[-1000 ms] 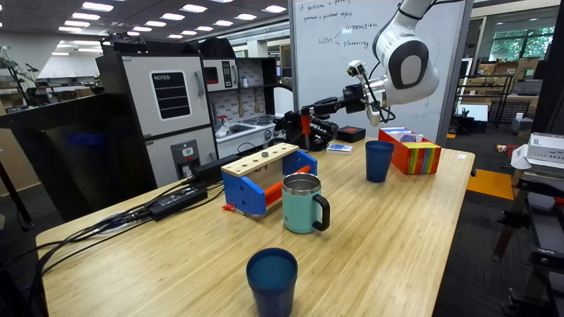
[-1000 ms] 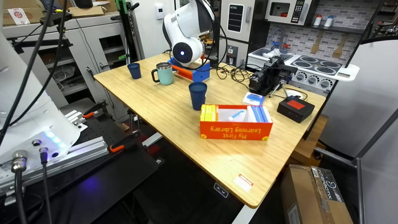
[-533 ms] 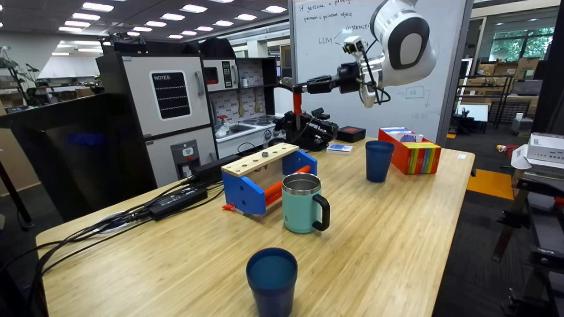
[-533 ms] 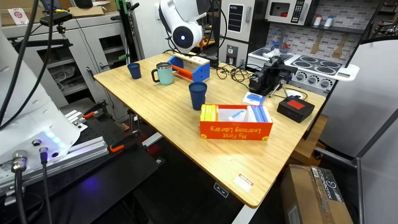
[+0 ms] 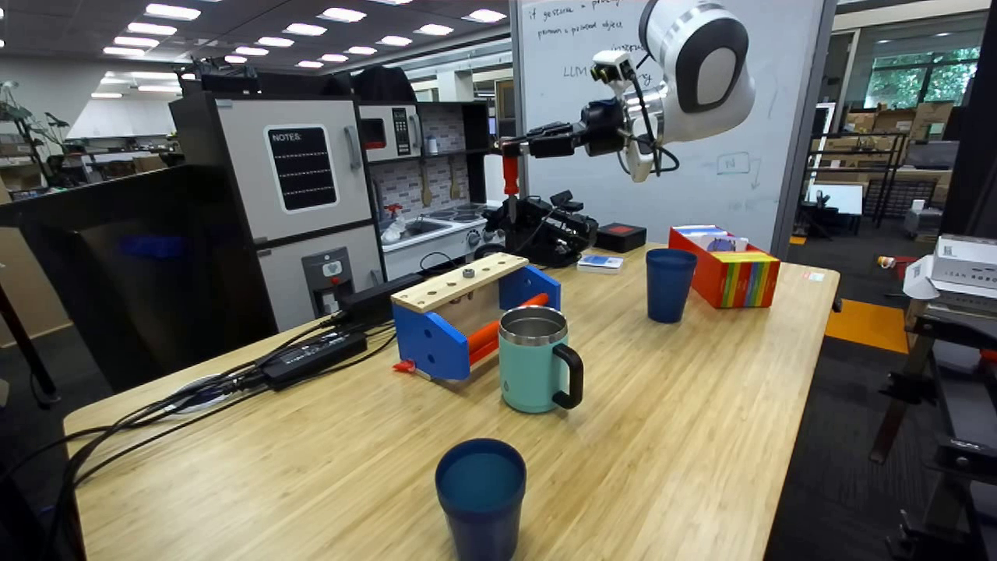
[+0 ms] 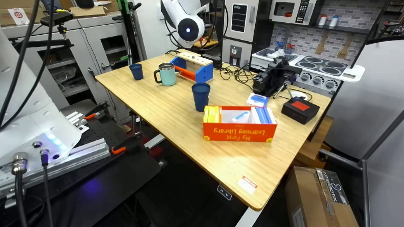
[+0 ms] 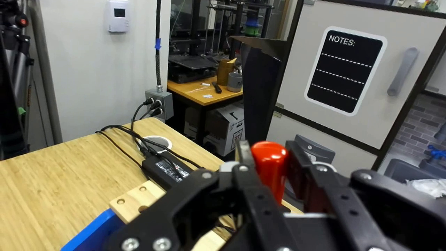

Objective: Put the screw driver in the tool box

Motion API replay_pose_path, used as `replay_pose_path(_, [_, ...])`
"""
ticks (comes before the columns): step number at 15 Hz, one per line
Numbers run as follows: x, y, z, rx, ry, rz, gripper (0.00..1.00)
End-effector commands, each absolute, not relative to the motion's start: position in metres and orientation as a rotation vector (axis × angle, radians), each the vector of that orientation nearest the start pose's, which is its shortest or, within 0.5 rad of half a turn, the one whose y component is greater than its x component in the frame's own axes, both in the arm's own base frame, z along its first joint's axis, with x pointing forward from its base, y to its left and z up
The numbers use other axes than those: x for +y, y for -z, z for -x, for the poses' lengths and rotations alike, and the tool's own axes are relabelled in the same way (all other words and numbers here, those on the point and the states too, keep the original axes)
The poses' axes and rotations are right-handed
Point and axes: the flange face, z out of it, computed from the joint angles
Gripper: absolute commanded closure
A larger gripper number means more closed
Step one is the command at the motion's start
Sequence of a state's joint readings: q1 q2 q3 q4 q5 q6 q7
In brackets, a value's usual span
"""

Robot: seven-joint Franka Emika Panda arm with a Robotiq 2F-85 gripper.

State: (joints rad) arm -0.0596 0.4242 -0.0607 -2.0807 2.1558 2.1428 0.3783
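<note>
At the left of the light wooden table (image 5: 662, 452), in an exterior view, thin black cables (image 5: 241, 382) lead to a black oblong power adapter (image 5: 311, 358), and a grey toy refrigerator (image 5: 300, 224) with a black notes panel (image 5: 301, 167) stands behind them. Next comes a toy tool box (image 5: 444, 347) with blue end panels, a light wooden top pierced by holes and a red-orange bar; a small red piece (image 5: 404, 366) lies by its near corner. In the foreground an upright, dark blue tapered cup (image 5: 480, 499) stands. Slightly right of that, in the air, hangs the slim screw driver (image 5: 510, 175), its red-orange handle uppermost and its metal shaft pointing down; it is outside the tool box, and whether it is directly over the wooden top I cannot tell. The wrist view shows the black gripper (image 7: 270, 157) clamped on the red-orange handle, one finger against each side. Lower down, just beside the tool box, stands an upright mint-green mug (image 5: 532, 366) with a steel rim and a black handle. Farther right come a black, bulky, irregular piece of equipment (image 5: 553, 241), a flat white-and-blue packet (image 5: 600, 264), a low black box (image 5: 621, 238) with a red patch and a second dark blue cup (image 5: 670, 288), also upright. Above these reaches the white robot arm (image 5: 701, 86), and farthest right on the table is an open red-orange box (image 5: 706, 284) holding thin multicoloured books (image 5: 748, 282).
</note>
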Motion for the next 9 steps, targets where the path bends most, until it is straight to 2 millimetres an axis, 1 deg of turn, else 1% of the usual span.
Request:
replay_pose_path(1, [-0.038,-0.224,-0.608,1.625,-0.398,0.717,0.93])
replay_pose_path(3, [-0.038,-0.216,-0.614,1.625,-0.408,0.714,0.93])
replay_pose_path(9, [-0.035,-0.2,-0.627,1.633,-0.445,0.682,0.93])
